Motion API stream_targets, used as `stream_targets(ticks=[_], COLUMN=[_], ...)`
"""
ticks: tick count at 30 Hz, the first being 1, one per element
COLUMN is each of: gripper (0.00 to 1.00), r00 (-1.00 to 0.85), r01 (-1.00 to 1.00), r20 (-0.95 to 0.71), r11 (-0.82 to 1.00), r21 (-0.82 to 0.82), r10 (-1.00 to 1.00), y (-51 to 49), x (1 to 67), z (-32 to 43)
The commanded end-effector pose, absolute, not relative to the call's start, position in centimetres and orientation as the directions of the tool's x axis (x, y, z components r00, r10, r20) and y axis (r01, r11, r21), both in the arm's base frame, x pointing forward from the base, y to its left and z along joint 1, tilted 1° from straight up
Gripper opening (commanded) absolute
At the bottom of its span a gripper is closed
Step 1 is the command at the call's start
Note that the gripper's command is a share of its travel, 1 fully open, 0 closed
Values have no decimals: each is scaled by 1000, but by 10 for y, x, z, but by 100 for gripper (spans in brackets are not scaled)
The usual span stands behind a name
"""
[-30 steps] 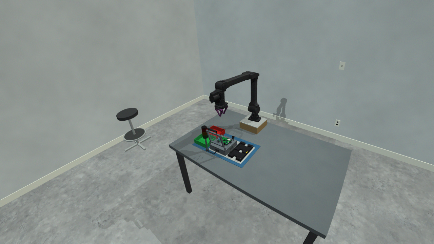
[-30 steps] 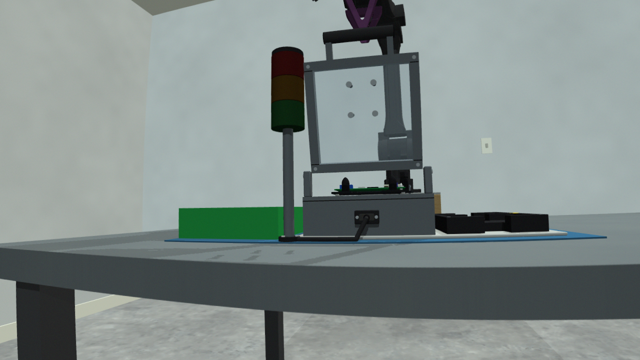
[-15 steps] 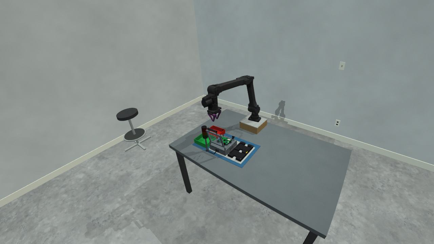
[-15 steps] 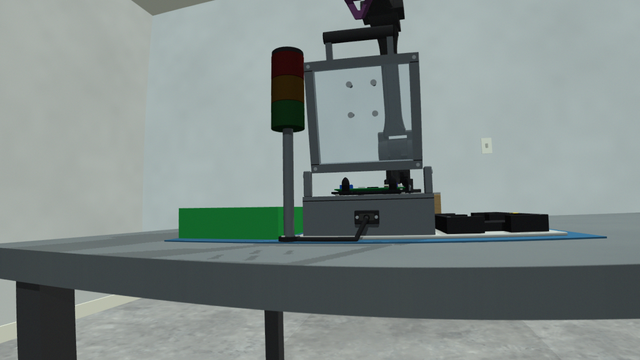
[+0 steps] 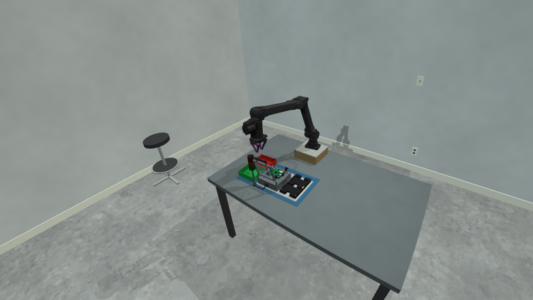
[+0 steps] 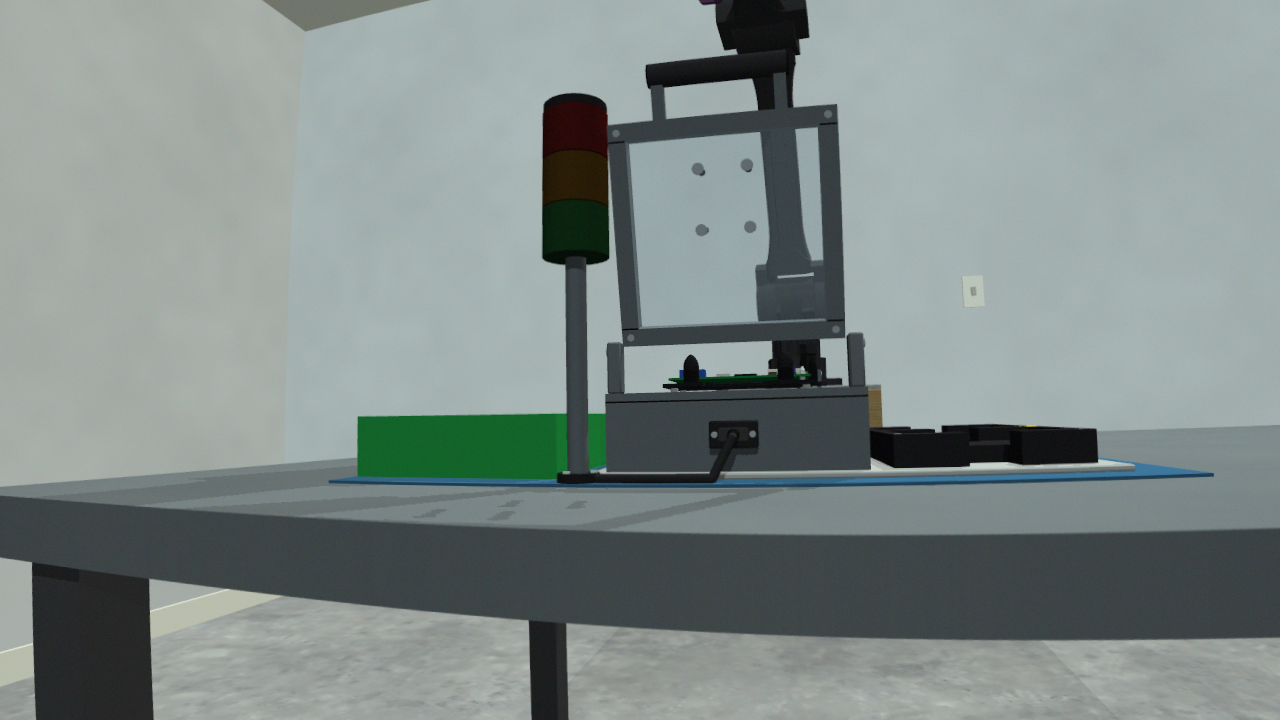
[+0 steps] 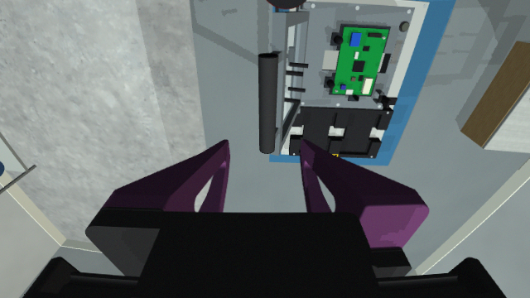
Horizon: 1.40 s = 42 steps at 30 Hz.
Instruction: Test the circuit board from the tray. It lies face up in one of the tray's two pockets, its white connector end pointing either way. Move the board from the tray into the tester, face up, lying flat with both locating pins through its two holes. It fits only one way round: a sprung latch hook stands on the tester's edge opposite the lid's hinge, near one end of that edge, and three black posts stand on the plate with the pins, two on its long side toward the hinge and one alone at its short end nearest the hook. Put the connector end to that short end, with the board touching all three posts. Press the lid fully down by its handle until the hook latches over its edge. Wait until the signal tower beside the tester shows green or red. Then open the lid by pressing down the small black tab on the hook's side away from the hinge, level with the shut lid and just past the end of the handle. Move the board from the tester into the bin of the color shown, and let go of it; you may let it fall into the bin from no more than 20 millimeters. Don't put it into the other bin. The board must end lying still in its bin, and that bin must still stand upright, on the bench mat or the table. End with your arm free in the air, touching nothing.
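Note:
The green circuit board (image 7: 359, 61) lies flat on the plate of the grey tester (image 5: 276, 179), its white connector end toward the tray. It also shows edge-on in the exterior view (image 6: 733, 379). The tester's clear lid (image 6: 726, 223) (image 7: 267, 101) stands upright and open, with its black handle on top. My gripper (image 7: 265, 147) hangs above the handle, purple fingers half apart with nothing between them. The handle lines up with the gap between the fingers. The signal tower (image 6: 575, 179) shows dull red, amber and green segments, none lit.
The black tray (image 7: 341, 132) sits beside the tester on the blue mat, both pockets without a board. The green bin (image 5: 247, 172) and the red bin (image 5: 267, 159) stand beyond the tower and lid. The arm's wooden base block (image 5: 310, 153) is behind.

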<state>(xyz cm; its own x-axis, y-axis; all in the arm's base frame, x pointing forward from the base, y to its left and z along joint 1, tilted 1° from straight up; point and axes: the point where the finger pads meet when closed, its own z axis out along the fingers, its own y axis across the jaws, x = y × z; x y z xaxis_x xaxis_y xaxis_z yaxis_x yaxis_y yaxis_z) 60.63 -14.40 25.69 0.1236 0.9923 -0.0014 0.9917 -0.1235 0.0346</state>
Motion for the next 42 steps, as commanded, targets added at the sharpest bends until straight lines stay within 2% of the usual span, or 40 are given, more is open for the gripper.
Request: stream_targets(ticks=[1, 10, 42], gripper=[48, 48, 48], r00=[120, 120, 120], r01=[991, 993, 993], r20=[-4, 4, 2], r11=[-119, -119, -120], r21=[62, -23, -1], r10=[993, 993, 993], y=[-137, -134, -135], x=[621, 608, 613], z=[268, 233, 220])
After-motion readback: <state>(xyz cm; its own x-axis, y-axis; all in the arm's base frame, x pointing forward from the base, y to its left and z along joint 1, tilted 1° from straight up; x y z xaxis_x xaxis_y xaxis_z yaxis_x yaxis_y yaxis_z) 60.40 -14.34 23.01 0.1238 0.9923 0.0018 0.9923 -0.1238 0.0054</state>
